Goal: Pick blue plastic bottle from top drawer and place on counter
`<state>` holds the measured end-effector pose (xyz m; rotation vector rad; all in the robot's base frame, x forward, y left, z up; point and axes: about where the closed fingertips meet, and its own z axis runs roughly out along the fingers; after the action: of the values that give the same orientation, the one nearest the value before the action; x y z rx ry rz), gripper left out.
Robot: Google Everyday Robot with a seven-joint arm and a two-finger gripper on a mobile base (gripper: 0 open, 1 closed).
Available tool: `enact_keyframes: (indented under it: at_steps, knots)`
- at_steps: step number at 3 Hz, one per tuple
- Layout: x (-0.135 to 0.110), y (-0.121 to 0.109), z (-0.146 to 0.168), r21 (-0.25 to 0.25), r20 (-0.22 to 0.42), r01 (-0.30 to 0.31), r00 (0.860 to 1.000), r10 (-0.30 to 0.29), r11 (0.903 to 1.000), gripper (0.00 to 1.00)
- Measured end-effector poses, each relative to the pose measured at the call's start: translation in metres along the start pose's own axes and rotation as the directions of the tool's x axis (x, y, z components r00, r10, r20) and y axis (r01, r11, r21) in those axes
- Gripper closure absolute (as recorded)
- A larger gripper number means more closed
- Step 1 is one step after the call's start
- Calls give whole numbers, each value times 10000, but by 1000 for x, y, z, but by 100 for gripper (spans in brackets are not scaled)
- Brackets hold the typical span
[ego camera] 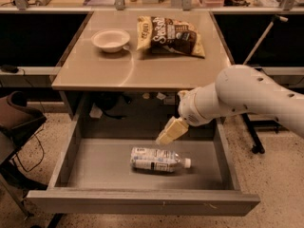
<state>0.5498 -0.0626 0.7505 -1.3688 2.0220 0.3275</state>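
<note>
Top drawer (95, 167): pulled out below the worktop (142, 72), with its grey floor exposed and its flat front panel nearest the camera

Blue plastic bottle (159, 159): lies on its side on the drawer floor, a little right of centre in the view and towards the front half. The white cap points at the right-hand drawer wall. The bottle touches none of the drawer walls

Gripper (170, 132): cream-coloured, positioned over the open drawer, above and just behind the middle of the bottle. It is angled downward and to the left of the view. A visible gap separates its tip from the bottle, so there is no contact. Jaws: they stand apart

Arm (247, 96): white, enters from the right edge of the view and passes over the right drawer wall, just forward of the worktop's front edge

Worktop contents: a white bowl (110, 40), upright, at the rear left. A brown-and-yellow snack bag (170, 36) lies flat at the rear, right of the bowl, near it but apart
</note>
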Motion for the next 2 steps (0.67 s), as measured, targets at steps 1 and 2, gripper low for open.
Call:
enact_keyframes:
  at_steps: [1,2]
  knots:
    - [13,10,16,290,-124,-379,9992,382,9989,0]
    - [20,12,23,507,-48,-621,9980,624,9968,0]
